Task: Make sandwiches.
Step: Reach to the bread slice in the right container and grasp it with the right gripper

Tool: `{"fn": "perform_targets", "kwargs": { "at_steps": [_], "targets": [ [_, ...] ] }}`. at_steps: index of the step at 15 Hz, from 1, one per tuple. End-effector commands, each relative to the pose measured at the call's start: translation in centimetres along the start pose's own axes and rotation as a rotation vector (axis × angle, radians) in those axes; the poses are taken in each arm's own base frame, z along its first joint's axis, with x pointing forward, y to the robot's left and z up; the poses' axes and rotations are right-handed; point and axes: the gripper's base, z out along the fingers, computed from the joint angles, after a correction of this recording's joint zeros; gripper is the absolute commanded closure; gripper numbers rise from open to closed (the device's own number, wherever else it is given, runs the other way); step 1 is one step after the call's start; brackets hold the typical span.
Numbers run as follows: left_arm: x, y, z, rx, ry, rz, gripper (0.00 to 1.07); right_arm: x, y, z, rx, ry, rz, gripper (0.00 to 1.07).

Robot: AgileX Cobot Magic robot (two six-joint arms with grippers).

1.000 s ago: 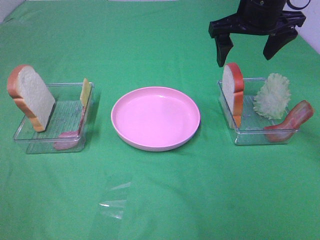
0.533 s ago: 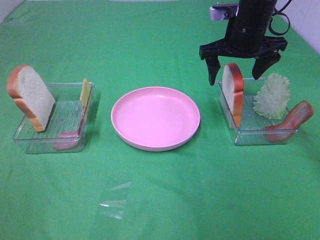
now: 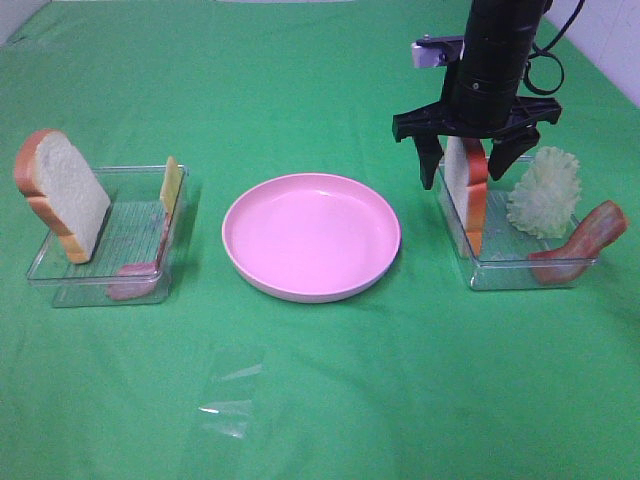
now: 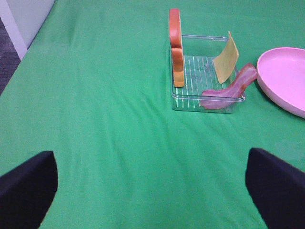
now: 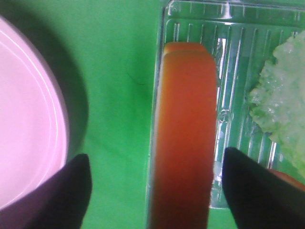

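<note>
- Bread (image 3: 470,215) stands on edge in the right tray (image 3: 520,272), its faces toward the plate (image 3: 310,240) and the lettuce (image 3: 545,195).
- Our right end effector (image 3: 465,180) straddles its top crust, jaws apart, one per face; we see gaps, seemingly no contact yet.
- Our left end effector (image 4: 152,191) hangs wide open, well apart.

Pink plate (image 3: 311,237) lies between left tray (image 3: 130,228) and right tray (image 3: 506,262) on green cloth (image 3: 400,380).
</note>
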Motion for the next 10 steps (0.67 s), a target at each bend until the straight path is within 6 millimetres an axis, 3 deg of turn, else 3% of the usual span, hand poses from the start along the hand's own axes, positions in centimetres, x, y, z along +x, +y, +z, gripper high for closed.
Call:
{"fn": "perform_targets", "kwargs": {
  "at_steps": [1, 2, 3, 8, 10],
  "targets": [
    [0.09, 0.01, -0.17, 0.002, -0.018, 0.004, 0.07, -0.1, -0.06, 0.06, 0.005, -0.001, 0.008, 0.61],
    [0.09, 0.01, -0.17, 0.002, -0.018, 0.004, 0.07, -0.1, -0.06, 0.06, 0.005, -0.001, 0.008, 0.81],
    [0.09, 0.01, -0.17, 0.002, -0.018, 0.004, 0.07, -0.1, -0.06, 0.06, 0.005, -0.001, 0.008, 0.87],
    [0.09, 0.01, -0.17, 0.002, -0.018, 0.004, 0.07, 0.11, -0.15, 0.01, 0.014, 0.022, 0.007, 0.94],
    [0.09, 0.01, -0.17, 0.002, -0.018, 0.004, 0.07, 0.36, -0.25, -0.89, 0.014, 0.02, 0.008, 0.94]
  ]
}}
